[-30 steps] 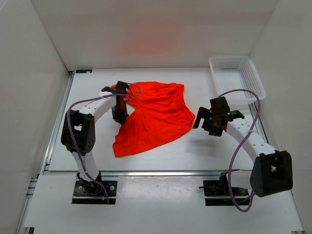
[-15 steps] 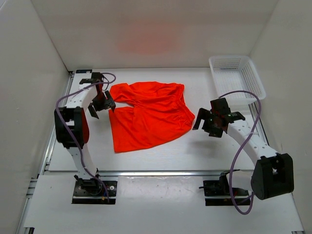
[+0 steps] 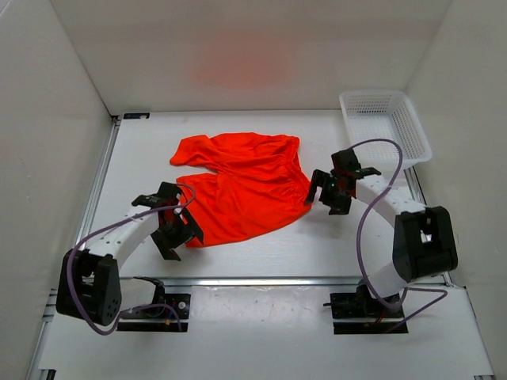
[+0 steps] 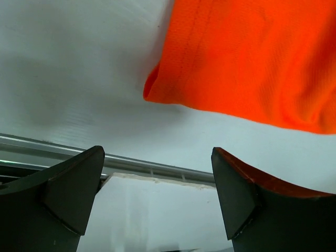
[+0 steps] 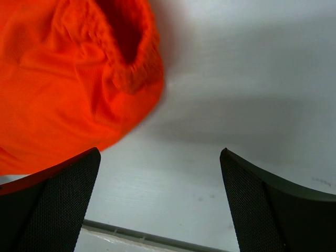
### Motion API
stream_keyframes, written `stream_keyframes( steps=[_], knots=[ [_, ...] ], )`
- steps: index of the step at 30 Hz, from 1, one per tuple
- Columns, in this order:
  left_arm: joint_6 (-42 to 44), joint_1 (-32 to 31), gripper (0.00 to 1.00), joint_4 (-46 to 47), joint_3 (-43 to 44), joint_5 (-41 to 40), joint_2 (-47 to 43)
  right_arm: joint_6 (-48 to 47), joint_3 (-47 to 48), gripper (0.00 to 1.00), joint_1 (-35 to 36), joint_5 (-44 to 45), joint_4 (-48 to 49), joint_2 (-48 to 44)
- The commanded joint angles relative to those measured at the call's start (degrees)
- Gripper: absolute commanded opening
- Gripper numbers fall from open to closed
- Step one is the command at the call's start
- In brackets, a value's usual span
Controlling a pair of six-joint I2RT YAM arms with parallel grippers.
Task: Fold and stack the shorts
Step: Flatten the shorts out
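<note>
The bright orange-red shorts lie spread flat in the middle of the table, waistband to the right and legs to the left. My left gripper hovers open at their near left corner, nothing between its fingers. In the left wrist view the hem corner of the shorts lies just beyond the open left gripper. Open as well, my right gripper hangs beside the waistband's right end. The right wrist view shows the gathered waistband of the shorts ahead and to the left of the right gripper, not touched.
A white mesh basket stands at the back right corner. White walls close in the table at the back and both sides. A metal rail runs along the table's near edge.
My left gripper opened and let go of the shorts' left leg, then swung from the far left side to the near left corner. The right gripper moved closer to the waistband.
</note>
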Motion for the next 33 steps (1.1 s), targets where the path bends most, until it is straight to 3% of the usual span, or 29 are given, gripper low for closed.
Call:
stream_keyframes(
  steps=[1,8,10,12,13,16,17,18,21,25,27,30,33],
  knots=[
    [-5.6,-0.2,0.93,4.3,-0.2,-0.9,1.2,-1.9,5.0,0.99,-0.3,-2.0,3.4,4.5],
    [-6.2,-0.2,0.77,10.1,2.3,-2.8,10.9,-3.2,9.9,0.96,-0.8,-2.5,5.2,13.7],
    [-4.1,-0.2,0.54,11.1,5.0,-5.6,15.4,-3.7,10.5,0.91,-0.8,-3.1,5.9,14.8],
    [-1.7,-0.2,0.20,11.1,8.4,-5.1,17.4,-3.7,10.5,0.82,-0.8,-3.1,6.4,16.4],
    [-1.0,0.5,0.10,10.3,9.1,-5.1,17.9,-3.7,11.0,0.62,-0.8,-3.1,6.4,16.4],
    [0.9,1.9,0.10,8.9,12.6,-4.5,17.1,-3.0,11.8,0.24,-1.3,-3.1,6.4,16.9],
    [1.5,2.7,0.10,8.2,14.2,-4.5,16.6,-2.5,13.8,0.07,-1.3,-3.1,6.4,16.9],
    [2.2,3.4,0.10,7.4,16.3,-4.5,16.0,-2.5,15.1,0.01,-1.3,-3.1,5.9,16.9],
    [5.4,7.2,0.10,2.1,29.0,-5.1,17.3,-1.9,22.2,0.01,-1.3,-3.1,3.0,16.3],
    [9.4,11.2,0.10,-8.5,55.3,-6.4,21.3,-2.6,32.6,0.01,-1.3,-2.4,-3.7,13.7],
    [10.0,12.2,0.10,-10.7,60.4,-6.4,20.8,-3.3,34.2,0.01,-1.3,-1.6,-4.9,9.9],
    [10.6,13.8,0.10,-11.3,60.0,-5.3,16.7,-3.9,29.9,0.01,-1.3,0.5,-6.7,3.4],
    [10.6,14.4,0.10,-8.7,47.8,-4.0,9.7,-3.9,21.5,0.04,-1.3,1.0,-6.7,-3.9]
  ],
)
